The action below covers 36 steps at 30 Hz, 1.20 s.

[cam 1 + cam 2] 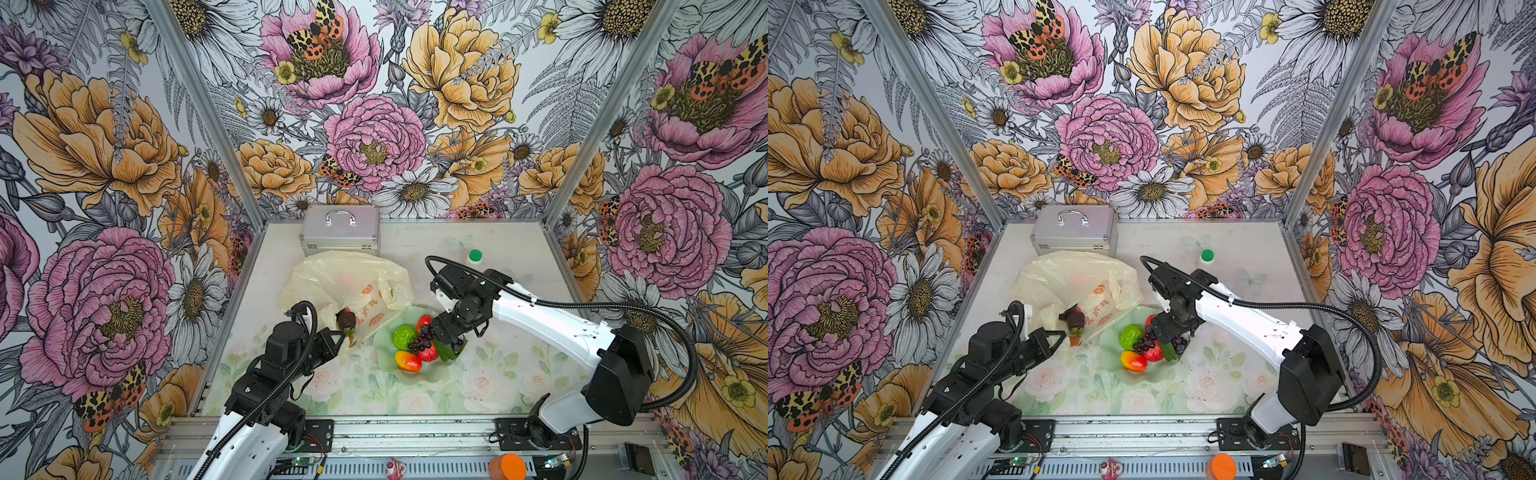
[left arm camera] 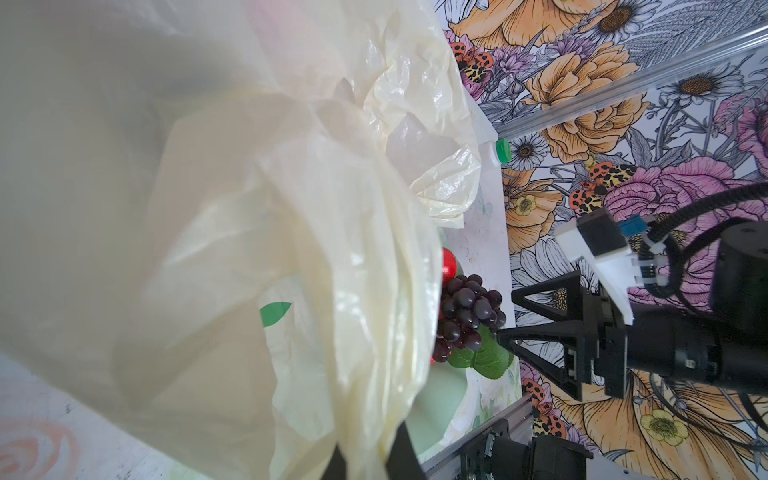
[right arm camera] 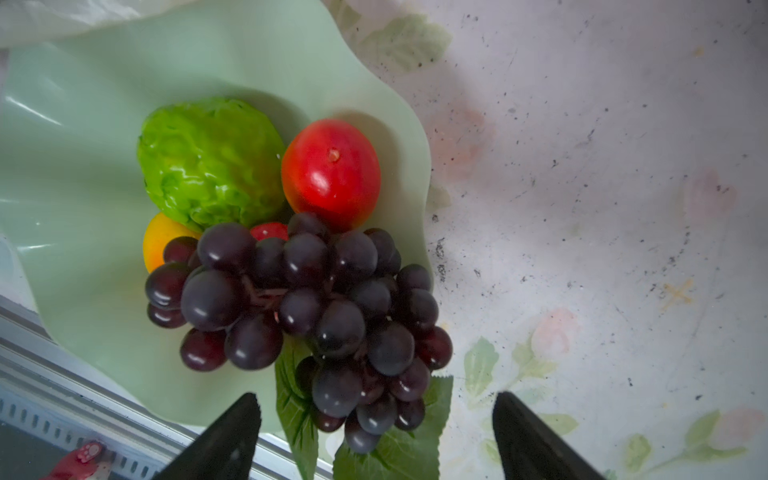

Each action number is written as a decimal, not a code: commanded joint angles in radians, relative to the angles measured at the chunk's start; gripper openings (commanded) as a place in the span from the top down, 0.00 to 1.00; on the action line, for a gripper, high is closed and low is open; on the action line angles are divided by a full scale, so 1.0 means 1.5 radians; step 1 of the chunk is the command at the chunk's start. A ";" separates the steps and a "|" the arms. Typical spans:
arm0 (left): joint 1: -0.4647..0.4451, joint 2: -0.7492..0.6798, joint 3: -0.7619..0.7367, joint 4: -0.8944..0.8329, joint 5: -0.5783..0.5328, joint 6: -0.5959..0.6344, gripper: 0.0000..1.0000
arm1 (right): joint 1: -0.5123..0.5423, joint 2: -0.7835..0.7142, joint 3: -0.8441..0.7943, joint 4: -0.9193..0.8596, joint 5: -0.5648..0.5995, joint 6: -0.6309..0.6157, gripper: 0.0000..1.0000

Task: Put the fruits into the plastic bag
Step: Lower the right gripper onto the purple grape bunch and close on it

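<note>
**Right gripper (image 3: 377, 399) open over the grapes (image 3: 299, 299), left gripper (image 1: 340, 334) clamped on the plastic bag (image 1: 332, 278)**

The left gripper has its jaws together on a fold of the plastic bag. In the left wrist view the pale-yellow film hangs from the fingers and fills most of the picture. The bag lies crumpled on the table (image 1: 490, 374) in front of a silver case (image 1: 340, 232), and its near edge reaches the rim of the green dish (image 1: 415, 376). A dark mangosteen (image 1: 345, 319) sits at the bag's near edge, just beside the tip of the left gripper.

The right gripper hangs low over the dish with its fingers wide apart. The grapes lie between and just ahead of the fingertips, which stand clear of the bunch on either side. The bunch rests on the side of the dish toward the right arm, with its leaves over the rim.

Also in the dish are a bumpy green ball (image 3: 212, 162), a red fruit (image 3: 331, 172), a red-yellow mango (image 1: 408, 360) and a strawberry (image 1: 429, 353), packed close against one another. A bottle (image 1: 475, 255) with a green cap stands well apart, toward the back of the table.
</note>
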 commanded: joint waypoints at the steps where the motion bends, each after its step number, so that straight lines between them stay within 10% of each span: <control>1: -0.004 0.003 -0.004 0.011 0.005 0.011 1.00 | -0.004 0.016 -0.008 -0.002 -0.001 -0.018 0.11; 23: -0.013 0.002 -0.004 0.003 -0.012 0.006 1.00 | -0.065 0.076 -0.027 0.078 -0.156 -0.020 0.36; 36: -0.013 0.010 -0.003 0.004 -0.012 0.007 1.00 | -0.099 0.096 -0.050 0.110 -0.178 -0.014 0.28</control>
